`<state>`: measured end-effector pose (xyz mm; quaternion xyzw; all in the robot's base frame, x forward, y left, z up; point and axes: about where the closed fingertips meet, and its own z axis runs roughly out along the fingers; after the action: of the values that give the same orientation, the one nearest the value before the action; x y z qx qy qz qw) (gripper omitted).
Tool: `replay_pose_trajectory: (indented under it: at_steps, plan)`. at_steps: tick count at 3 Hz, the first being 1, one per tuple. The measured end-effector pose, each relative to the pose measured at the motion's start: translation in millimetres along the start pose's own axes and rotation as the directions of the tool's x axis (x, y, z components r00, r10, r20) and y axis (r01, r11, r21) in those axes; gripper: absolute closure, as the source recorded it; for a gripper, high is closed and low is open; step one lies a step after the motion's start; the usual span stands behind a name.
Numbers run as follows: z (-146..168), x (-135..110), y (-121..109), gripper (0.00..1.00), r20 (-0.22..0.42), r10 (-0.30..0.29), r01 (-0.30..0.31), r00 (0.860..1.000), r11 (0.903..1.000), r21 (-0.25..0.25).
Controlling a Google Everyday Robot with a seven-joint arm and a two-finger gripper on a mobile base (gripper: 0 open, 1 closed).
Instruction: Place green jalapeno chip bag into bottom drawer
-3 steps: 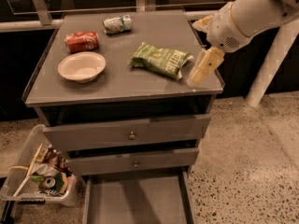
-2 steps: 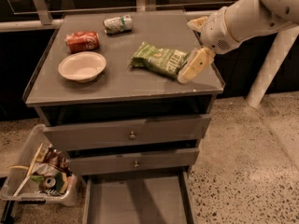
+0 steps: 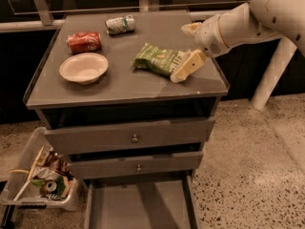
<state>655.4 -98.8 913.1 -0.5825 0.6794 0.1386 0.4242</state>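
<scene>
The green jalapeno chip bag lies flat on the grey worktop, right of centre, with its long side running toward the right edge. The hand reaches in from the right on a white arm and sits low over the bag's right end. It is spread wide. The near finger hovers above the bag's right end and the other finger shows behind, toward the back of the worktop. It has not closed on the bag. A white bowl stands on the left of the worktop, well apart from the bag, and its pale inner surface and the outside of its near wall show. Just behind the bowl a red can lies on its side, and a crushed green-white can lies near the back edge. Below the worktop the two upper drawers are pushed in, each with a small knob. The bottom drawer is pulled out toward the camera, with its flat grey floor and low side walls in plain sight. On the speckled floor left of the cabinet stands a clear plastic bin holding crumpled wrappers and other packaging.
</scene>
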Motion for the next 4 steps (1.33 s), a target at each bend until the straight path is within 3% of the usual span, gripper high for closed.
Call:
replay_pose_trajectory:
  at_steps: [2,4]
  plan:
    - [45.5,16.7,-21.6,0.0,-0.018,0.058,-0.059,0.998,0.9963,-0.063]
    - [79.8,35.2,-28.2,0.0,-0.065,0.111,-0.117,0.992,0.9885,-0.096]
